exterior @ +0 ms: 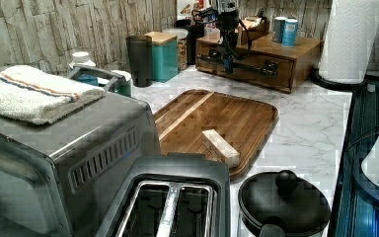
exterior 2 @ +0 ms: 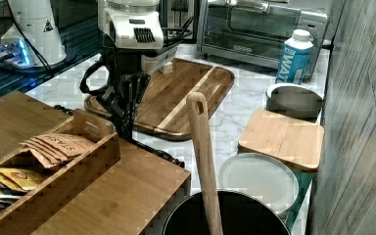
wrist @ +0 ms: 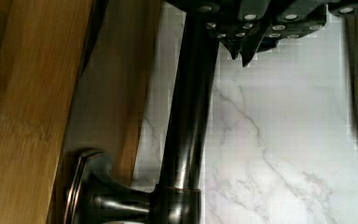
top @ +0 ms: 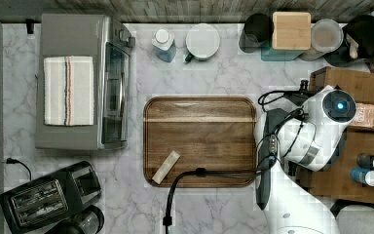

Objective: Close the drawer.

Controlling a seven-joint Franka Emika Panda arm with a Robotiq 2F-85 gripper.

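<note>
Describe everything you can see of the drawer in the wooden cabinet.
The medium-brown wooden drawer sits in the front of the low wooden cabinet, just above the white marble counter. A long dark metal bar handle runs across its front on rounded mounts. Its front looks nearly flush, though a small gap cannot be ruled out. The robot's black hand, fingers together, is right beside the bar.

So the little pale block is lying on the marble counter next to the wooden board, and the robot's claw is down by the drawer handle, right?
Not quite. The left view shows the pale block lying on the wooden board, not on the marble. The gripper is indeed down at the drawer handle.
</note>
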